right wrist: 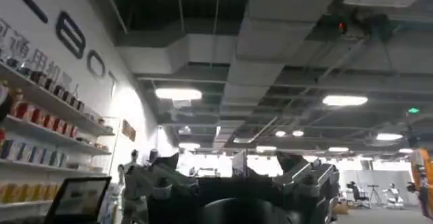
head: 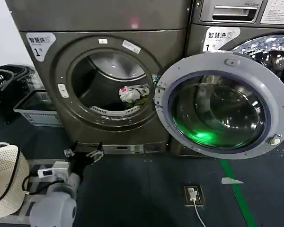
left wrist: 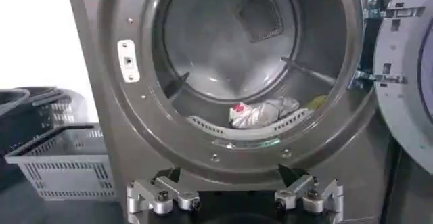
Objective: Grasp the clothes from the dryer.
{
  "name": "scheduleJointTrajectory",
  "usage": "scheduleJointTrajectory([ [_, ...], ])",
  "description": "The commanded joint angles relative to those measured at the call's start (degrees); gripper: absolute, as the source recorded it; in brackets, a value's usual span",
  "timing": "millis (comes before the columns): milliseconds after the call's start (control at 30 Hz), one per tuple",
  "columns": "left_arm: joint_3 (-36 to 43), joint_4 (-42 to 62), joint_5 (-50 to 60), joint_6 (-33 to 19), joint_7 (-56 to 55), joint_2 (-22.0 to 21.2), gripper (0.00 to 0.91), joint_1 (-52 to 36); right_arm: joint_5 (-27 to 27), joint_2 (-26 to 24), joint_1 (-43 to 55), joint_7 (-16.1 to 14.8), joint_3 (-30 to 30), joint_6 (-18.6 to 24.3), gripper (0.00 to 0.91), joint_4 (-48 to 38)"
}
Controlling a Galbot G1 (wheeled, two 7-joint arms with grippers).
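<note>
White-grey clothes (head: 134,93) lie low in the dryer (head: 104,71) drum, long axis crosswise, ahead of and above the left gripper (head: 84,154), jaws spread, empty; right gripper (right wrist: 237,181) aims ceilingward, open.

A laundry station inside a large commercial hall: two front-loading machines, the dryer (head: 109,71) numbered "1" and a neighbouring washer (head: 255,28), plastic laundry baskets (head: 33,109) beside them, stocked wall shelves (right wrist: 47,117), exposed ceiling ducting (right wrist: 270,49).

clothes (head: 134,93) in dryer (head: 61,56) drum
</note>
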Motion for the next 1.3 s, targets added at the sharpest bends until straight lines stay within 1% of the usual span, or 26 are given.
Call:
scheduleJointTrajectory([
  [33, 0.2, 0.1, 0.0, 2.8, -0.1, 0.1, 0.907, 0.0, 0.2, 0.1, 0.0, 0.3, 0.1, 0.0, 0.907, -0.1],
  [233, 0.3, 0.2, -1.4, 2.8, -0.1, 0.2, 0.907, 0.1, 0.3, 0.0, -0.3, 0.3, 0.2, 0.0, 0.907, 0.1],
  [1300, 0.9, 0.7, -0.9, 2.8, 0.3, 0.2, 0.907, 0.1, 0.0, 1.2, 0.4, 0.3, -0.1, 0.3, 0.907, -0.1],
])
